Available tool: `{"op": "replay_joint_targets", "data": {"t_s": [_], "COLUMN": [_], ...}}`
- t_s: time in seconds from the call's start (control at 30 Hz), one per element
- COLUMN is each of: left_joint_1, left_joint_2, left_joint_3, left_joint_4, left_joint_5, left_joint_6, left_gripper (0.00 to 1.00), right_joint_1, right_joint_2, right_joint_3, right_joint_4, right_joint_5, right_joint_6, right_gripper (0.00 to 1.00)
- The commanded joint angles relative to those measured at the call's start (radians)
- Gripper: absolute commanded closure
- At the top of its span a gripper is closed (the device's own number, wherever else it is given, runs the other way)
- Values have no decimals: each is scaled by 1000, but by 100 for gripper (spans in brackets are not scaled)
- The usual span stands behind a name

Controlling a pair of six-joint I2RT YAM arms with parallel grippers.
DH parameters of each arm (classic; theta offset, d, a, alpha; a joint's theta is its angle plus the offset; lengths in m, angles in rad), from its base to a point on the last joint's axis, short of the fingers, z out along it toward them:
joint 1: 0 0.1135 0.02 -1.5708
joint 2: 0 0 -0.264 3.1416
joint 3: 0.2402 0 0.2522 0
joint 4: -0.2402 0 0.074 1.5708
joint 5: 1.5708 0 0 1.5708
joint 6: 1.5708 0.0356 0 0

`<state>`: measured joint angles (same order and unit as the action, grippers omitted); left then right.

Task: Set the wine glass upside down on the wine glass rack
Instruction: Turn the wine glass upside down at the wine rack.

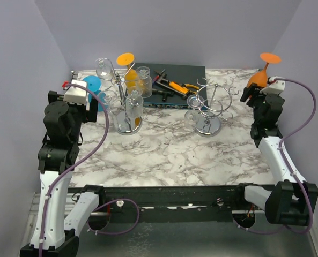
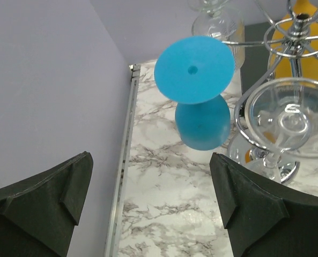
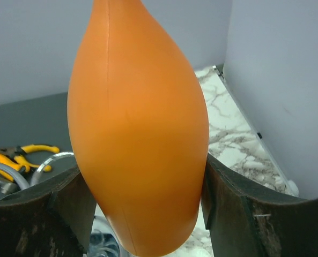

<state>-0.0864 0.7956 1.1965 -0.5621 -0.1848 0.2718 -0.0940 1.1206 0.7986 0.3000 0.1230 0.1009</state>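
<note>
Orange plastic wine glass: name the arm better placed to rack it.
Right. Right gripper holds the orange plastic wine glass, foot up, near the chrome wire rack; left gripper open, empty.

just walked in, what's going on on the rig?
The right claw grips an orange plastic wine glass by its bowl, foot up, in the air at the table's far right. The chrome wire rack mid-table stands to its left, and the glass is not on it yet. The left claw is open and holds nothing. It faces a blue plastic wine glass, hanging inverted on the other chrome rack, which carries clear glasses.
</note>
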Motion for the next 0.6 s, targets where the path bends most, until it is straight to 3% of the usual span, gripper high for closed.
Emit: {"op": "replay_joint_targets", "data": {"t_s": [0.0,0.17,0.57], "left_joint_1": [5,10,9], "left_joint_2": [-61,-84,-177], "left_joint_3": [-78,-108,-172], "left_joint_4": [21,-13,-75], "left_joint_5": [-53,21,211], "left_joint_6": [-53,-80,-147], "left_gripper": [1,1,1], "right_joint_1": [-14,-14,-15], "right_joint_2": [32,79,197], "right_joint_3": [-63,-158,-280], "right_joint_4": [140,200,336], "right_joint_5": [55,56,-150], "right_joint_6": [-37,-61,-90], "right_gripper": [34,32,30]}}
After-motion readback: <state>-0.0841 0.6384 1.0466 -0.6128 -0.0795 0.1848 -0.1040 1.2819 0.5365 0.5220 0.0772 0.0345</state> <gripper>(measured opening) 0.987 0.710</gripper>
